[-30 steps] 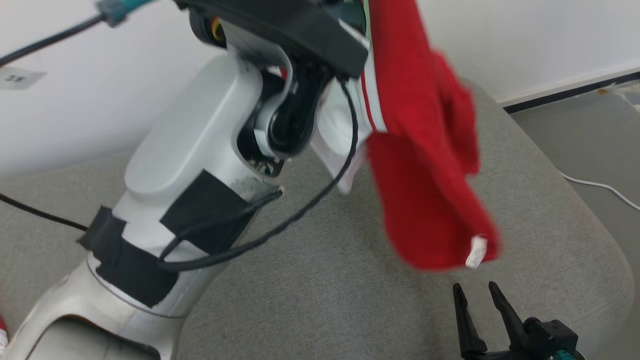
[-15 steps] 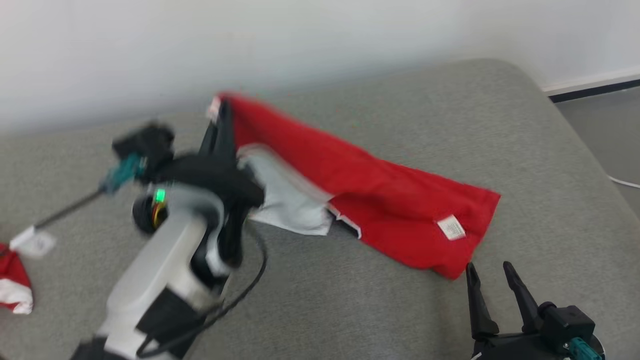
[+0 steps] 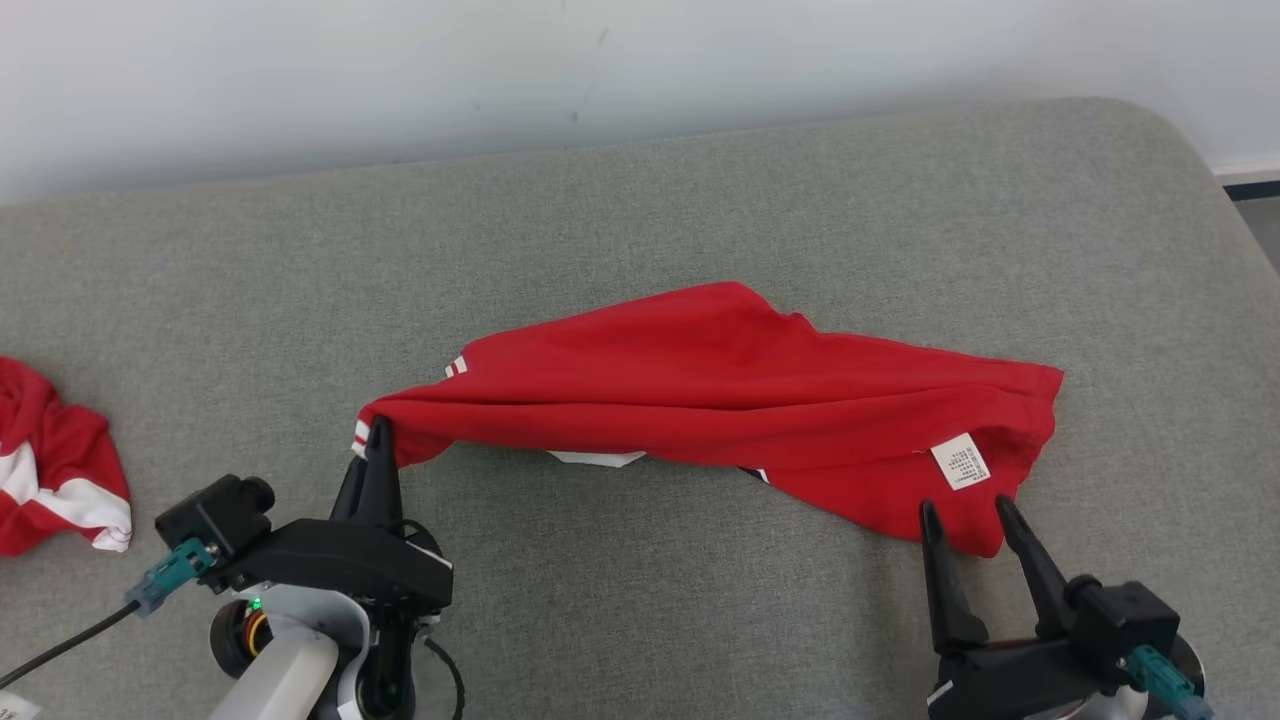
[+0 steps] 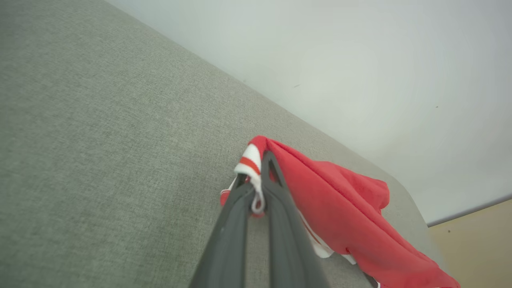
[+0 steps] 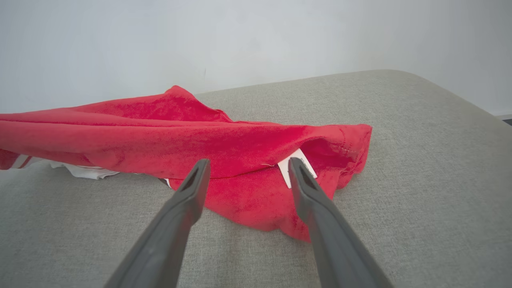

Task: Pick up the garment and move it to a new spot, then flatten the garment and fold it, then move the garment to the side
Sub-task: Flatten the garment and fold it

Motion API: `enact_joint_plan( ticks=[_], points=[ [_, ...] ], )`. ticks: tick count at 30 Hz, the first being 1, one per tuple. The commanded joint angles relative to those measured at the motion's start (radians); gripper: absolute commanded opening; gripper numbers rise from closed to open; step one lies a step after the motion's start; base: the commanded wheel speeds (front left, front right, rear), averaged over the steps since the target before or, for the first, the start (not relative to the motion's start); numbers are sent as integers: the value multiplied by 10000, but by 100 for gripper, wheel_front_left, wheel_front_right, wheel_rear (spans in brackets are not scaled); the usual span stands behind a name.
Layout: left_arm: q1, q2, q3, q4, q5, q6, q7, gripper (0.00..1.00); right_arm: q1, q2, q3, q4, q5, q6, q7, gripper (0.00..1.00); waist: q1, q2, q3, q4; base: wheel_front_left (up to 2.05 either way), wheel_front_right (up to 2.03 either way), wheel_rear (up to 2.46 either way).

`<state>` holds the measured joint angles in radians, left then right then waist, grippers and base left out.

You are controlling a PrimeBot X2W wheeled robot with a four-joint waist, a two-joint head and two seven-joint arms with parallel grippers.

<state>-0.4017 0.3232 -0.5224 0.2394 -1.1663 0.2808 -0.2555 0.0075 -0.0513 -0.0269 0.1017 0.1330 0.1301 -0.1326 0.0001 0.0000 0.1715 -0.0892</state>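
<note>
**Limp red garment, held at one end**

Your left tool [image 3: 378, 432] is clamped on the striped edge of the red garment [image 3: 720, 400], which lies bunched lengthwise across the grey cushion [image 3: 700, 180]. Your right tool [image 3: 966, 512] stands apart at its hem. Expect light, sagging cloth, so take the corner near the label [image 3: 960, 461]. A pale wall [image 3: 600, 60] stands behind.

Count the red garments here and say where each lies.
2. One garment stretches across the middle, a corner pinched in the left gripper; the other garment sits bunched at the left edge, partly cut off.
</note>
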Motion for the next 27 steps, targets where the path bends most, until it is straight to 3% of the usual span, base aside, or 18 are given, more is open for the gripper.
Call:
enact_joint_plan(
  ticks=[1, 8, 17, 22, 27],
  points=[
    [86, -37, -8, -229, 103, 6, -71, 0, -154, 22, -10, -159, -78, 13, 38, 100, -1, 0, -32, 7, 0, 0, 0],
    [250, 214, 118, -2017, 415, 549, -60, 0, -153, 20, -50, -447, -120, 13, 168, 100, -1, 0, -256, -101, 0, 0, 0],
    [912, 1200, -560, -6190, 970, 2244, 1185, 0, 132, 20, -295, -515, -19, 13, 82, 100, -1, 0, -481, -182, 0, 0, 0],
    [374, 1295, -470, -5351, 736, 2346, 1696, 0, -28, 22, -221, -572, 40, 13, 66, 100, -1, 0, -261, -270, 0, 0, 0],
    [-1106, 1178, -491, -1785, 951, 1918, 2025, 0, -361, 20, 124, -573, 38, 13, 56, 100, -1, 0, 174, -546, 0, 0, 0]
  ],
)
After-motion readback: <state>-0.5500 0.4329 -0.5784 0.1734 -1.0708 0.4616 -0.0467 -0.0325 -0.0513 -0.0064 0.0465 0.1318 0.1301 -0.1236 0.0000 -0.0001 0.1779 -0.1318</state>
